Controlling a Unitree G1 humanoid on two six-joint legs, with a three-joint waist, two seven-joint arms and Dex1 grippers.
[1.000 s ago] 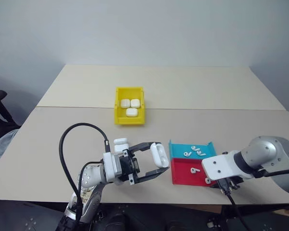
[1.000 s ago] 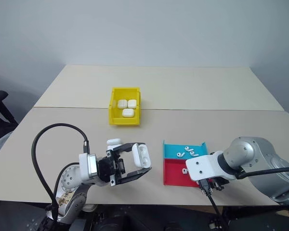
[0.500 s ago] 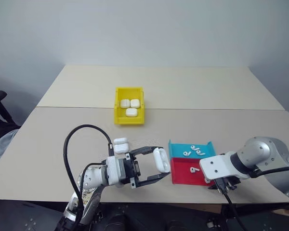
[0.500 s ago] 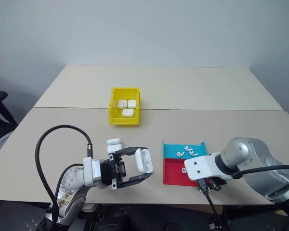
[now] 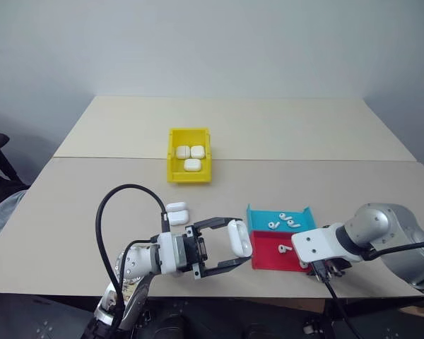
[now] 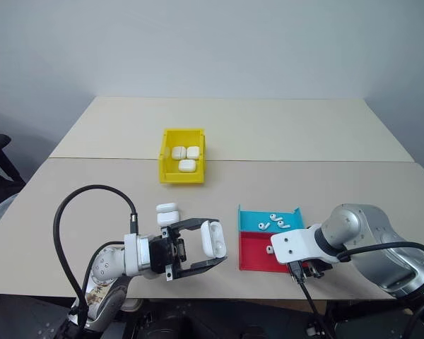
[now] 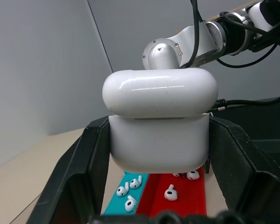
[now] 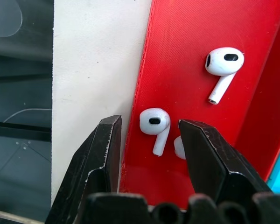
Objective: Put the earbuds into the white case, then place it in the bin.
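Left claw (image 5: 230,248): we hold the small glossy white rounded case (image 5: 239,238) clamped between both black fingers, raised off the beige worktop (image 5: 325,141) just beside the trays, lid hinged up.
Right claw (image 8: 149,140): we hang it fingers-down over the shallow red plastic tray (image 8: 196,93), jaws parted and empty, one tiny glossy white earbud with a short stem (image 8: 155,124) lying between the fingers.
Other earbuds: a second (image 8: 222,67) rests further along the red tray; several more (image 5: 283,221) sit in the shallow blue plastic tray (image 5: 258,219) behind it.
Bin: the bright yellow tall-walled plastic bin (image 5: 174,155) stands well apart up the worktop, three white cases (image 5: 190,157) already inside (two spare cases (image 5: 177,212) wait near our left arm).
Handling: we judge the earbud light, hard and slick, apt to squirt from the pads.
Where to grip: across the bulbous head, not the thin stem, closing gently.
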